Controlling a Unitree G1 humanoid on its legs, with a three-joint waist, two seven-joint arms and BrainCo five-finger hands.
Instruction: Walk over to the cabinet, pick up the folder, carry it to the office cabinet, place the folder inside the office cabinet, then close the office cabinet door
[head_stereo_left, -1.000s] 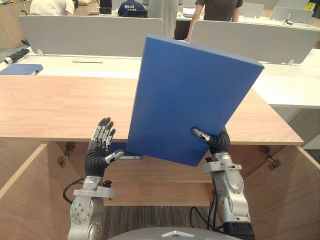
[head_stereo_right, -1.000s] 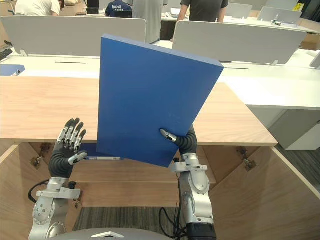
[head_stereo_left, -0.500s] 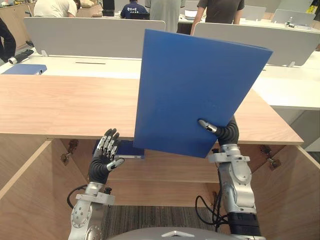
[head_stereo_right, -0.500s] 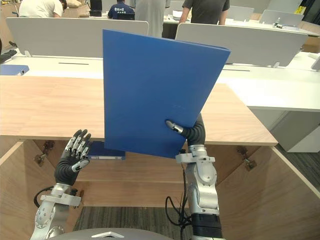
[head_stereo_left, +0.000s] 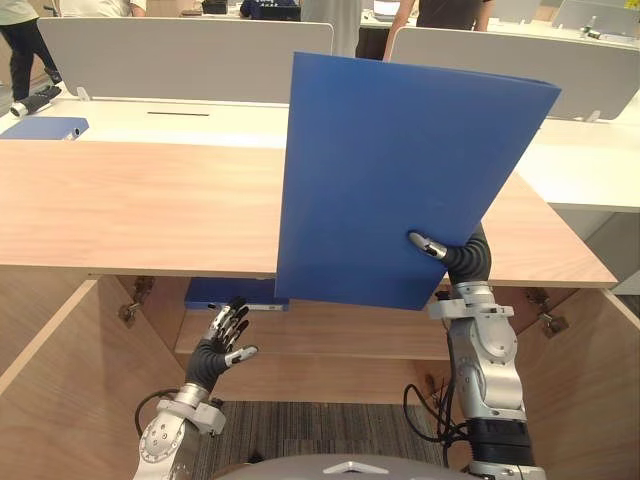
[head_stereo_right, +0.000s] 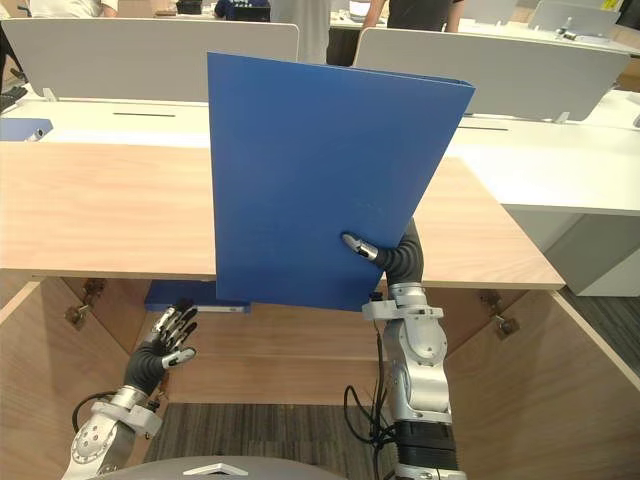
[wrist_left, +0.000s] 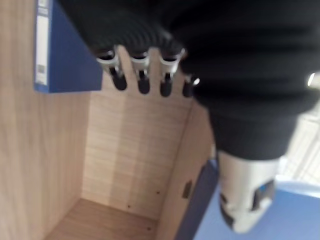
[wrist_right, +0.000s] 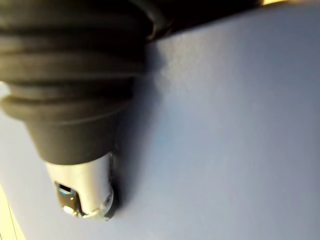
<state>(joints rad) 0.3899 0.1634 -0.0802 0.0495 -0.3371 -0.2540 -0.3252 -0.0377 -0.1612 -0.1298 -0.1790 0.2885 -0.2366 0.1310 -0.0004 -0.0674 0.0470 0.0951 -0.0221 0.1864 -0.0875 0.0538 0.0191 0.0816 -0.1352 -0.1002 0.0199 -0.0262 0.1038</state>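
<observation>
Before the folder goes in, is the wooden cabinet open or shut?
Open: the left door and right door stand swung out, baring the shelf. The right hand holds the folder outside.

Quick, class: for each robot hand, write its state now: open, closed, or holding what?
Left hand: open, fingers relaxed, holding nothing.
Right hand: shut on the blue folder, thumb pressed on its front cover.
</observation>
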